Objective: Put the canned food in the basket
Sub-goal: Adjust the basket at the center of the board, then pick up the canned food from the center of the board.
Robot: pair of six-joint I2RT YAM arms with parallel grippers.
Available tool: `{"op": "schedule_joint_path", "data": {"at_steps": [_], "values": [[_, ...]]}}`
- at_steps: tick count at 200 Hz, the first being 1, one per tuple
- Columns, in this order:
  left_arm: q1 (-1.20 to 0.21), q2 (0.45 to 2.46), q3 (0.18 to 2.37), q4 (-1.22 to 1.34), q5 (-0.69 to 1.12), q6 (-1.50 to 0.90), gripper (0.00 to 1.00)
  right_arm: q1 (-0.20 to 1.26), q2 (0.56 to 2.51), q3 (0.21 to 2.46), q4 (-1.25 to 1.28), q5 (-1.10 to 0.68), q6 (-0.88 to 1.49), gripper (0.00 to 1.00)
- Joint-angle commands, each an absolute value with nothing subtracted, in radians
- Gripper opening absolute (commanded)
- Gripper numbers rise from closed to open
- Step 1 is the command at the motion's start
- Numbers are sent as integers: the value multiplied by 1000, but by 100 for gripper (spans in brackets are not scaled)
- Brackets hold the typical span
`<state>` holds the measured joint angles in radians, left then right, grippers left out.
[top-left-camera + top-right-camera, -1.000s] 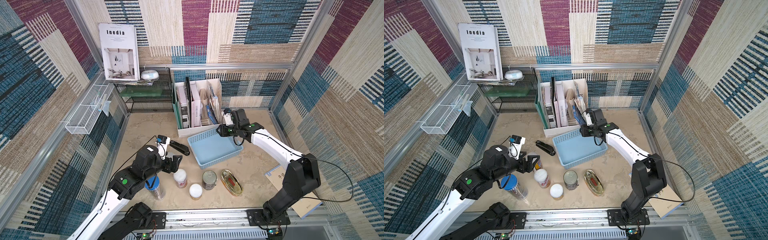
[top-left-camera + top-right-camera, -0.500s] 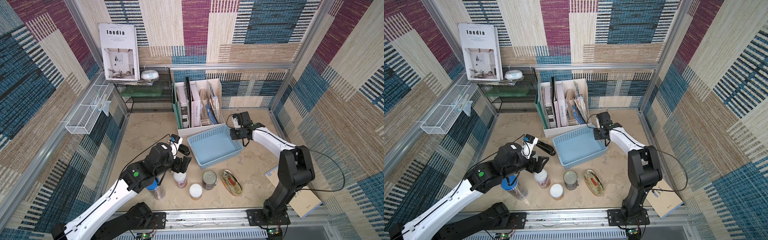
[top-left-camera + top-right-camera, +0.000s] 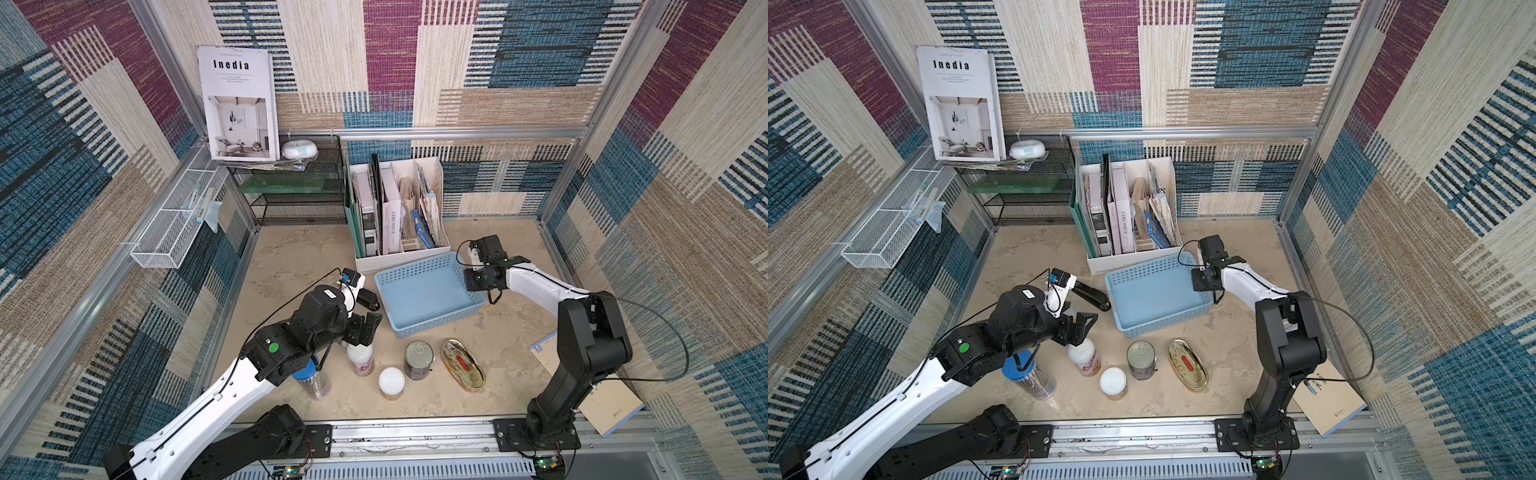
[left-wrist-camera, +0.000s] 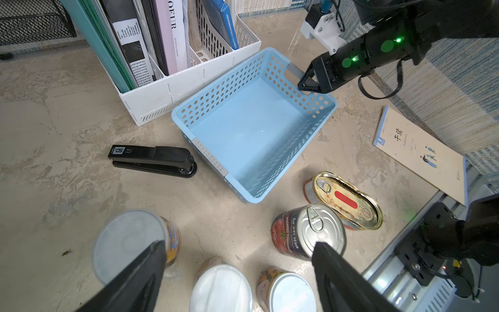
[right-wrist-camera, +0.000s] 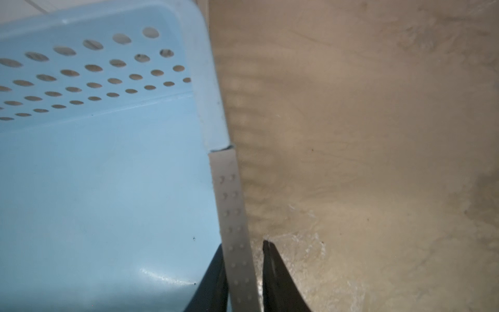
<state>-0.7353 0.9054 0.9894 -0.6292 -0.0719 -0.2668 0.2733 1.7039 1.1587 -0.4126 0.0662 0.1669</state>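
here, spread jaws on the left gripper (image 4: pixel 239 244), just over the tall white-lidded can (image 3: pixel 360 358). right gripper (image 5: pixel 243 244) jaws astride the basket (image 5: pixel 208 108) rim; cannot tell whether pinching.

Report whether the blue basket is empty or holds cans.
Empty. The basket shows a bare blue floor in the left wrist view; the pull-tab can and oval tin sit outside it.

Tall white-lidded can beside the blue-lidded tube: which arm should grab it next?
Left, I'd say. Its tool hangs open just above that tall white-lidded colourful can. The right tool straddles the grey handle strip on the rim of the light blue perforated plastic basket, away from the cans.
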Motion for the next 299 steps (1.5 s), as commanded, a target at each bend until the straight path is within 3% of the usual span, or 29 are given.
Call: {"op": "schedule_joint_path", "data": {"at_steps": [1, 36, 85, 94, 123, 165, 211, 241, 299], "values": [[-736, 907, 997, -622, -94, -250, 90, 284, 1653, 1112, -428, 44, 253, 23], [-735, 904, 994, -626, -96, -245, 90, 304, 1579, 994, -417, 38, 323, 21], [-736, 895, 994, -633, -86, -255, 91, 315, 1535, 911, -366, 24, 351, 24], [-736, 893, 994, -635, -85, -256, 91, 316, 1524, 913, -364, 32, 351, 29], [-736, 876, 993, -638, -70, -250, 96, 316, 1453, 945, -384, 99, 314, 60], [-736, 810, 966, -635, 39, -124, 99, 342, 1245, 985, -408, -35, 215, 70], [-736, 772, 883, -516, 240, -180, 99, 649, 1018, 848, -413, -77, 293, 74], [-734, 779, 879, -509, 226, -272, 99, 833, 948, 760, -404, 4, 418, 79], [-739, 936, 1032, -765, 14, -286, 99, 1060, 1143, 825, -478, 155, 500, 80]]}}
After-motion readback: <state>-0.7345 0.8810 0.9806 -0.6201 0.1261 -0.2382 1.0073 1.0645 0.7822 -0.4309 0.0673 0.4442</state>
